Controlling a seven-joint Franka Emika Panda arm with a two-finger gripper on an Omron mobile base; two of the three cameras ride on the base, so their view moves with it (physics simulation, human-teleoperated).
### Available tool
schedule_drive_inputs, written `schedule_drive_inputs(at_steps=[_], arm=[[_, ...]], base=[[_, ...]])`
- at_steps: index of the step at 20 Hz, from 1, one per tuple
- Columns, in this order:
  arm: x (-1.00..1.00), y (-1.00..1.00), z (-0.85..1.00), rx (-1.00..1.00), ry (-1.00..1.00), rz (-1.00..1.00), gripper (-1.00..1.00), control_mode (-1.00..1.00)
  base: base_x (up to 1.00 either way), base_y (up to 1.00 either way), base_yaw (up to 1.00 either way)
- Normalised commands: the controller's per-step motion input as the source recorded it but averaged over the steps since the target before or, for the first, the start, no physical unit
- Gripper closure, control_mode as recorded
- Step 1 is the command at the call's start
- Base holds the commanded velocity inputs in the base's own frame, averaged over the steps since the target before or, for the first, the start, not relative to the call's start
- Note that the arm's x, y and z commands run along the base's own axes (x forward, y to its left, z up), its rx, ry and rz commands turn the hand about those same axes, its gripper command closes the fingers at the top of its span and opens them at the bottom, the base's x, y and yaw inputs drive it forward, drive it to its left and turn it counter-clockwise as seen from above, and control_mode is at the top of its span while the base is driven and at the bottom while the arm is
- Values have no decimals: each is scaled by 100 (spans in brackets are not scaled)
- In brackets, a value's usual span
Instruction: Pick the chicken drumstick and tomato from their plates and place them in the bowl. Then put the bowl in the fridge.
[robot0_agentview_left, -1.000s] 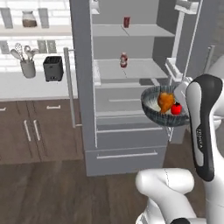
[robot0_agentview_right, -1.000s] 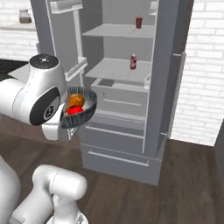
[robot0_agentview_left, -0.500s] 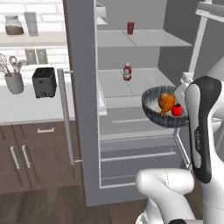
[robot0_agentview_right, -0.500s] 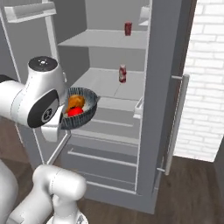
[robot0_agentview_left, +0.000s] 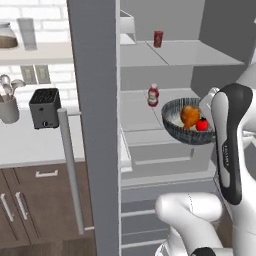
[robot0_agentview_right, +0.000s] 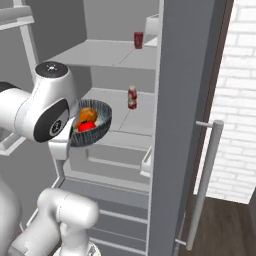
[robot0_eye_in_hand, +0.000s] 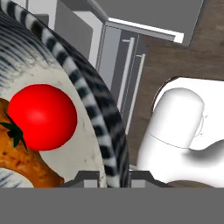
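Note:
The bowl (robot0_agentview_left: 176, 131), dark grey and ribbed outside, hangs in the air in front of the open fridge (robot0_agentview_left: 93, 130), level with its middle shelf. Inside it lie the orange-brown chicken drumstick (robot0_agentview_left: 189, 115) and the red tomato (robot0_agentview_left: 201, 124). From the other side I see the bowl (robot0_agentview_right: 100, 126), the drumstick (robot0_agentview_right: 86, 114) and the tomato (robot0_agentview_right: 86, 127) beside my white arm. In the hand view my gripper (robot0_eye_in_hand: 114, 178) is shut on the bowl's striped rim (robot0_eye_in_hand: 97, 110), with the tomato (robot0_eye_in_hand: 42, 116) and drumstick (robot0_eye_in_hand: 22, 162) just inside it. The plates are out of view.
A red can (robot0_agentview_left: 158, 38) stands on the upper shelf and a small bottle (robot0_agentview_left: 153, 95) on the middle shelf, behind the bowl. The open door with its bar handle (robot0_agentview_left: 70, 170) stands left; a toaster (robot0_agentview_left: 45, 107) sits on the counter beyond. The other door (robot0_agentview_right: 186, 125) stands right.
The whole picture has shifted and grown: the base has driven closer to the open fridge. The bowl stays held in the same place relative to the arm.

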Motion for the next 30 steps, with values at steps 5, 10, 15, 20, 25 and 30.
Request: schedule_drive_inputs(at_steps=[5, 10, 15, 20, 25, 30], arm=[[0, 0, 0, 0, 0, 0, 100, 100], [82, 12, -13, 0, -1, 0, 100, -100], [79, 23, -25, 0, 0, 10, 100, -100], [76, 13, -33, 2, 0, 20, 100, -100], [61, 6, -59, 5, -6, 13, 100, -100], [65, 5, -44, 9, -7, 0, 100, -100]], base=[[49, 25, 0], [0, 0, 0], [0, 0, 0], [0, 0, 0], [0, 0, 0], [0, 0, 0]])
